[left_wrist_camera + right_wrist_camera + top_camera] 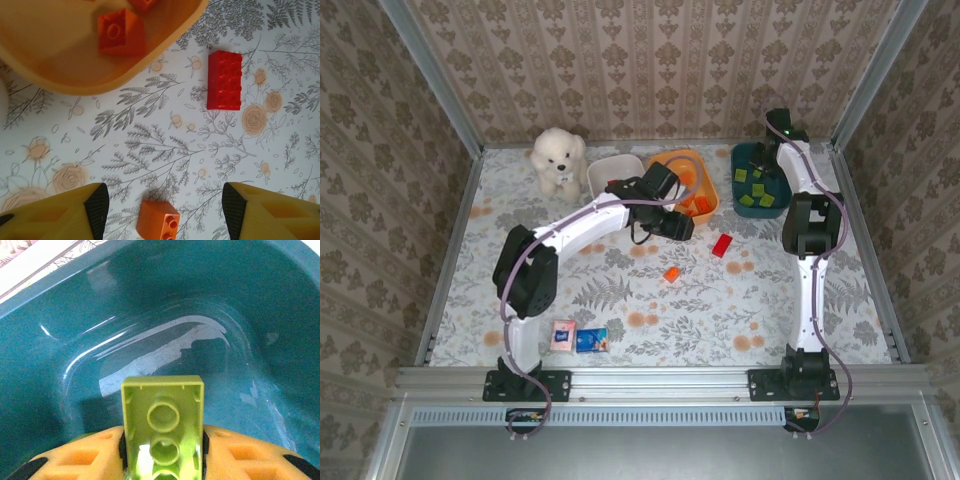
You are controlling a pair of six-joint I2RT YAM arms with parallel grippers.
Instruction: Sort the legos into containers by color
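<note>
Right wrist: right gripper (162, 455) pinches a lime brick (162, 412) over the teal tray (150, 300), 1 o'clock on the table (620, 300). Left gripper (165, 205) spread wide, empty; orange brick (158, 221) at its 6 o'clock, red brick (224, 80) at 4. Nearly done, I'd judge: those two to go.

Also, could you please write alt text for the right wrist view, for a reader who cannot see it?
The right gripper holds a lime green lego, its hollow side facing the camera, with the glossy interior of the dark teal tray behind it.
</note>
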